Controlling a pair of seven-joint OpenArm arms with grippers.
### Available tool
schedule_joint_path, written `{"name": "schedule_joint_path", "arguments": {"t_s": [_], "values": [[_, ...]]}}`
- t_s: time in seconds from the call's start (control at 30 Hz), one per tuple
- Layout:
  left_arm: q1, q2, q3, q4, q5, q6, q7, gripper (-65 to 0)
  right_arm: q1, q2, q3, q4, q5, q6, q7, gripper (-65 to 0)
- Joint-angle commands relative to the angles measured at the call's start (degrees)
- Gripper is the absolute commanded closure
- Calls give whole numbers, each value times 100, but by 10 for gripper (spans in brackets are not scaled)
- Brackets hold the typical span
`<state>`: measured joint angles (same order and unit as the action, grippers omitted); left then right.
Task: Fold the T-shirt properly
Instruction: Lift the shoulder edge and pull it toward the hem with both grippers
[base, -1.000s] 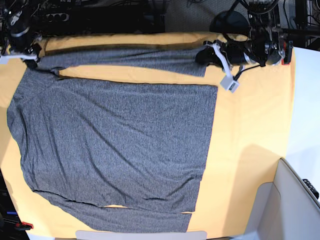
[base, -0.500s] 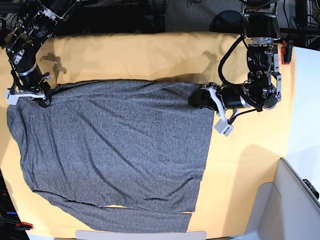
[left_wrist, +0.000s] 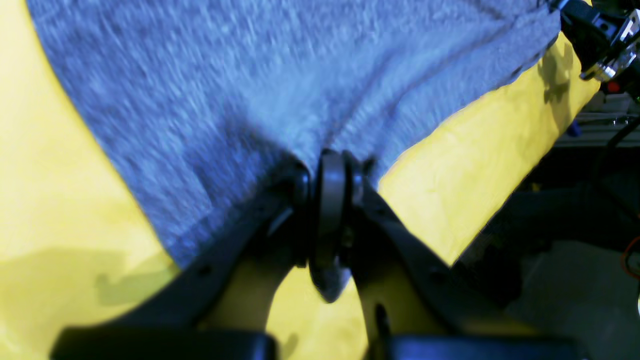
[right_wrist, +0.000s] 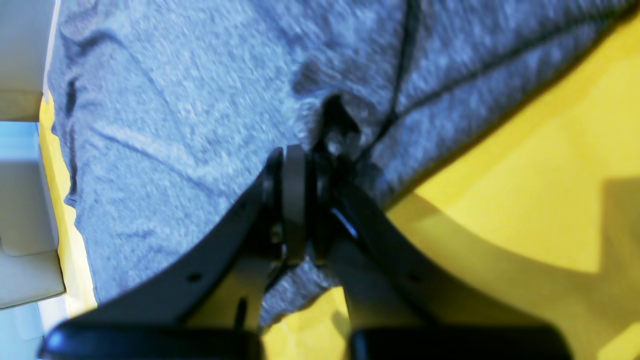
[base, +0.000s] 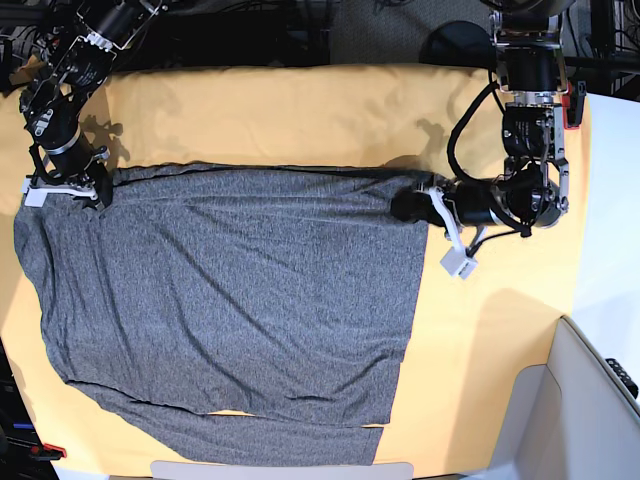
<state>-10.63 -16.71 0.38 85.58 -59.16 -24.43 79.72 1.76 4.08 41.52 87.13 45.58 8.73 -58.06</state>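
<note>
Both end effectors are clamped on the shirt's (base: 230, 300) top edge: the left one (base: 408, 205) at one corner, the right one (base: 98, 187) at the other, over the yellow cloth (base: 300, 110).

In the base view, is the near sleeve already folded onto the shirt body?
No, the near sleeve lies flat beside the T-shirt body's bottom edge.
</note>
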Motion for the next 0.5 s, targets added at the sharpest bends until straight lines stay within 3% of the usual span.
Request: {"name": "schedule_joint_path", "arguments": {"t_s": [0.0, 0.17, 0.37, 0.47], "values": [[-189, -57, -16, 97, -128, -6, -56, -6, 75, 80, 11, 100, 88, 45, 96, 0], [-189, -57, -7, 79, -120, -6, -65, -6, 31, 80, 11, 82, 88, 45, 580, 0], [-163, -57, -7, 62, -84, 3, -73, -7, 31, 71, -15, 56, 53, 45, 589, 0], [-93, -57, -7, 62, 206, 3, -73, -18, 31, 28, -24, 56, -246, 45, 589, 0]]}}
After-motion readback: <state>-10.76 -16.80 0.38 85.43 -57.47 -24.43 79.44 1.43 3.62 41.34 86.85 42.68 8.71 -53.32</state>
